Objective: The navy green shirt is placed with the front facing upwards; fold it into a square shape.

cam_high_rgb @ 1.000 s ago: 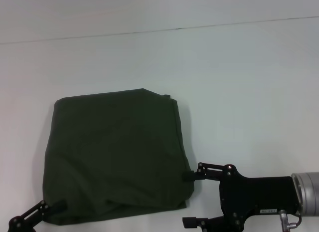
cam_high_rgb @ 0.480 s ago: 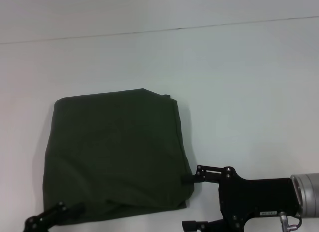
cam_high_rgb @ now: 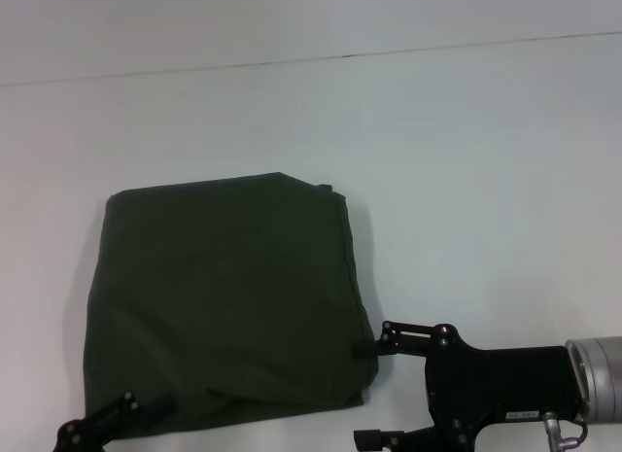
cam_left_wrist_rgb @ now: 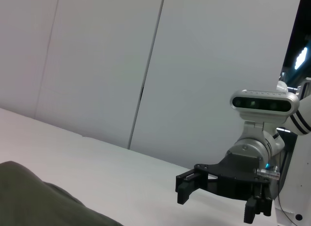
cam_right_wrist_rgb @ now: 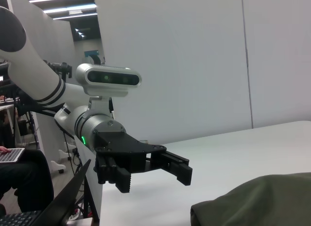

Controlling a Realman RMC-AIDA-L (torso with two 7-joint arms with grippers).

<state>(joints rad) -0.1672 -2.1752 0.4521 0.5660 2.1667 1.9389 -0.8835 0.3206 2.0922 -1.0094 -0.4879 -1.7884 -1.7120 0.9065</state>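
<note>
Because the white tabletop [cam_high_rgb: 466, 160] carries nothing but the navy green shirt [cam_high_rgb: 219, 296], the shirt is the landmark for everything else. It lies flat as a rough square, plain side up, with no print or collar showing, so the fold looks close to done. Its near edge bulges a little and its near right corner is rounded.

As a judgement, the cloth is soft, light and limp: it will sag and drag if lifted by one point, so any tidying is best done by pinching a corner or a doubled edge through all the layers.

At the shirt's near right corner sits the right gripper [cam_high_rgb: 374, 389], fingers apart, its far fingertip hovering over the hem. At the near left corner is the left gripper [cam_high_rgb: 121, 418], low beside the edge; the right wrist view shows its fingers [cam_right_wrist_rgb: 177, 170] spread and empty.
</note>
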